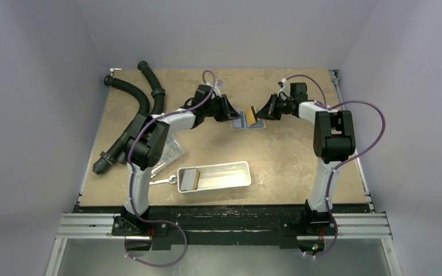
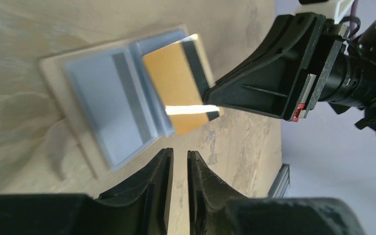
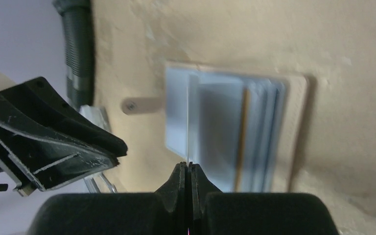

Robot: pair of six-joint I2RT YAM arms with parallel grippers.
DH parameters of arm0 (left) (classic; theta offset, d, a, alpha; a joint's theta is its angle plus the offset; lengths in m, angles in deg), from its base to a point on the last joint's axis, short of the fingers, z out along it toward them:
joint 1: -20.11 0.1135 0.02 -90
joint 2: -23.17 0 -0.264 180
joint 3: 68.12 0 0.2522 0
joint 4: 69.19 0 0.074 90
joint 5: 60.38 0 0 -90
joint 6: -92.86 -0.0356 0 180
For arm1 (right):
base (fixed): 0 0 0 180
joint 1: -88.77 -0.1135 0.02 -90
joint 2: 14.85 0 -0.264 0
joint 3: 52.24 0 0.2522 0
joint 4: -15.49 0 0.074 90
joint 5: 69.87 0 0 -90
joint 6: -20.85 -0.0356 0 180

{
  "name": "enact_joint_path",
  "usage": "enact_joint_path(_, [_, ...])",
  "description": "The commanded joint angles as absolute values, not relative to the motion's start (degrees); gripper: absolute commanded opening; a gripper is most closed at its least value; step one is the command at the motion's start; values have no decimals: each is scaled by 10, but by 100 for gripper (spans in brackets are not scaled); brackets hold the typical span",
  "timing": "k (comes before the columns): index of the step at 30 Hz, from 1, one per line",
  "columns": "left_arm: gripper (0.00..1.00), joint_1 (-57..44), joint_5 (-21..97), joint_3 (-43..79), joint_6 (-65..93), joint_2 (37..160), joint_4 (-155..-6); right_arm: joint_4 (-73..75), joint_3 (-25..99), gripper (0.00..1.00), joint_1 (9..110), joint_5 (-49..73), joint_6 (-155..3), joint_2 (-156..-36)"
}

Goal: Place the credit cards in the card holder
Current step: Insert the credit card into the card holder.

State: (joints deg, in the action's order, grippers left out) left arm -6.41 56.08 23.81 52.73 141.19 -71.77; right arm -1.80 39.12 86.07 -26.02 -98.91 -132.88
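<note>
The card holder [image 1: 246,121] lies open on the table between both grippers, its light blue panels [image 2: 103,105] facing up. A tan credit card [image 2: 176,88] with a dark stripe is tilted over the holder's right panel, and my right gripper [image 1: 260,110] is shut on its far edge. The right wrist view shows that card edge-on as a thin line [image 3: 188,122] rising from the shut jaws [image 3: 188,166]. My left gripper [image 2: 180,156] hovers just off the holder's left edge, with a narrow gap between its fingers and nothing in it. Another credit card [image 1: 189,179] lies in the tray.
A long white tray [image 1: 224,175] stands at the front centre, with a silver wrench [image 1: 164,181] to its left. A clear plastic box [image 1: 171,150] sits beside the left arm. Black corrugated hoses [image 1: 141,98] lie along the table's left side.
</note>
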Motion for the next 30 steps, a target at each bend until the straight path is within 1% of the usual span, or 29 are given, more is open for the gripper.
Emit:
enact_joint_path(1, [18, -95, 568, 321, 494, 1474, -725, -123, 417, 0, 862, -272, -911, -1337])
enact_joint_path(5, [12, -99, 558, 369, 489, 1527, -748, -128, 411, 0, 862, -251, -911, -1344])
enact_joint_path(11, [2, -99, 494, 381, 457, 1538, -814, -134, 406, 0, 862, -226, -914, -1342])
enact_joint_path(13, [1, -99, 473, 379, 450, 1539, -828, -138, 410, 0, 861, -221, -915, -1344])
enact_joint_path(30, [0, -99, 453, 358, 447, 1546, -854, -135, 449, 0, 836, -200, -911, -1381])
